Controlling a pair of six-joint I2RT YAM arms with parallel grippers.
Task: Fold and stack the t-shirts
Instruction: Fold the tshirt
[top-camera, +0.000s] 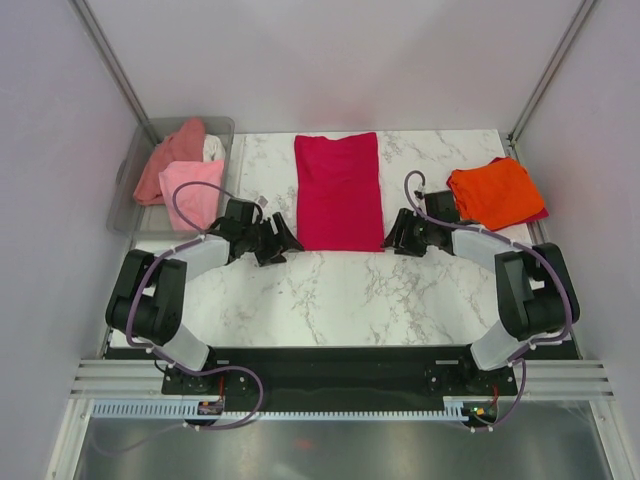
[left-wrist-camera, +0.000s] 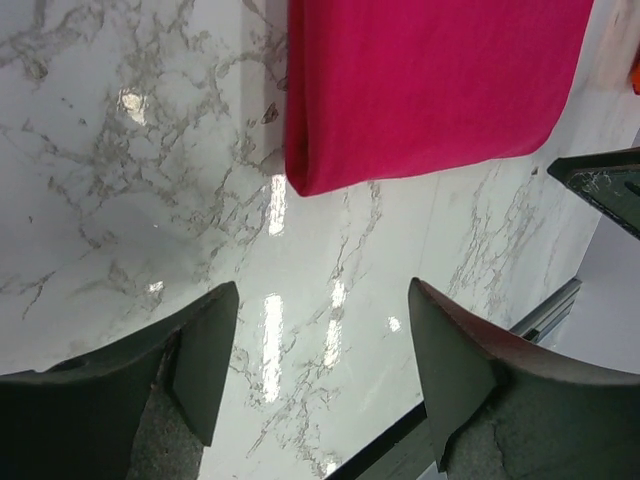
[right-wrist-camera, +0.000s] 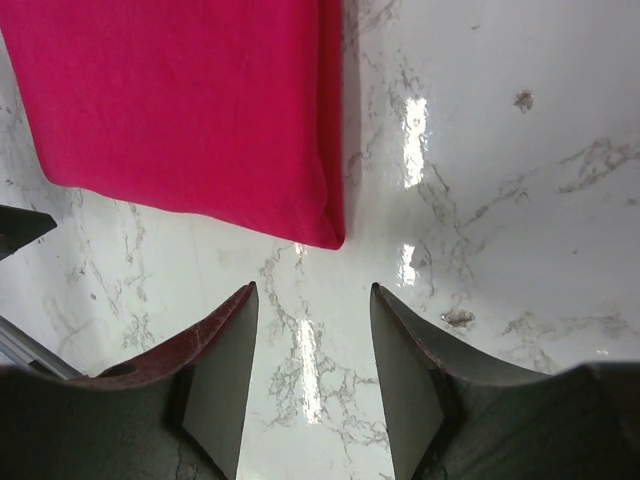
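Note:
A crimson t-shirt (top-camera: 339, 190) lies folded into a long strip on the middle of the marble table; its near corners show in the left wrist view (left-wrist-camera: 430, 85) and the right wrist view (right-wrist-camera: 190, 110). My left gripper (top-camera: 283, 242) hovers just off its near-left corner, open, nothing between the fingers (left-wrist-camera: 322, 300). At the near-right corner my right gripper (top-camera: 393, 238) is also open and empty, jaws narrower (right-wrist-camera: 313, 292). An orange t-shirt (top-camera: 495, 192) lies folded at the right, over something crimson. Pink, salmon and white t-shirts (top-camera: 188, 170) sit in the bin.
The clear grey plastic bin (top-camera: 128, 190) stands at the table's back left corner. Bare marble (top-camera: 340, 295) spans the near half of the table. Metal frame posts rise at both back corners.

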